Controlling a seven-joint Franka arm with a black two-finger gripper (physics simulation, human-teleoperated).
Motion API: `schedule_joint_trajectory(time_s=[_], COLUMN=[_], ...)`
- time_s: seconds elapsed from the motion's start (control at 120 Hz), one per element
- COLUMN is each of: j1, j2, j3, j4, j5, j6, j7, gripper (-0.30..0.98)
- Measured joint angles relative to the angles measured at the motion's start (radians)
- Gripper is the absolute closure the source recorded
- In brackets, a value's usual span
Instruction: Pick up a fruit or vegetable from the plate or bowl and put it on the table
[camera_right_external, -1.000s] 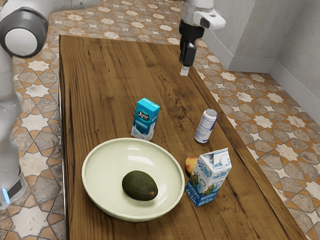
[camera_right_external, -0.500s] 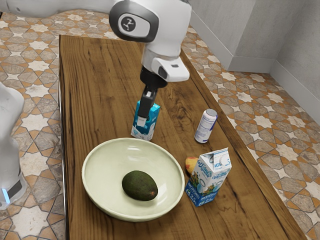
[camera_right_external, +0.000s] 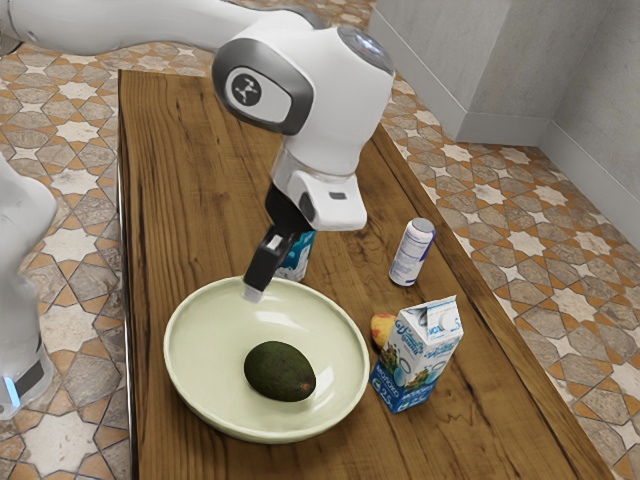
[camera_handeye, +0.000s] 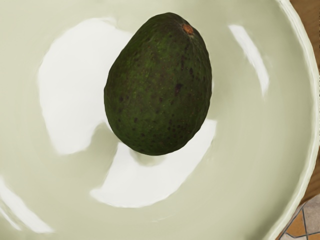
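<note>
The avocado (camera_right_external: 279, 371) is lying on its side inside the pale green bowl (camera_right_external: 208, 345), down in the hollow, with bowl showing all round it in the wrist view. Its stem end (the one with the small reddish-brown spot (camera_handeye: 188, 29)) points toward the exterior view's lower right.

The arm (camera_right_external: 130, 25) reaches in from the exterior view's upper left, and the black gripper (camera_right_external: 253, 293) hangs tilted over the side of the bowl nearer the teal carton (camera_right_external: 300, 258), apart from the avocado. I can't tell whether the jaws are apart or together (they're seen too much from the side).

The bowl sits on the wooden bench (camera_right_external: 180, 190). On its exterior view's right side, a blue-and-white gable-top carton (camera_right_external: 418, 358) stands upright, with a yellow-red fruit (camera_right_external: 381, 329) just behind it, partly hidden. Farther back stands a white can (camera_right_external: 412, 252), also upright. The teal carton is partly covered by the gripper in the exterior view.
</note>
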Motion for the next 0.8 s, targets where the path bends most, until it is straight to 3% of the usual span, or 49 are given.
schedule_joint_trajectory(time_s=[0.383,0.8], j1=[0.030,0.031], j2=[0.023,0.065], j3=[-0.007,-0.032], j4=[-0.098,-0.157], j5=[-0.025,-0.046], j6=[0.190,0.301], j7=[0.056,0.110], gripper=[0.00,0.00])
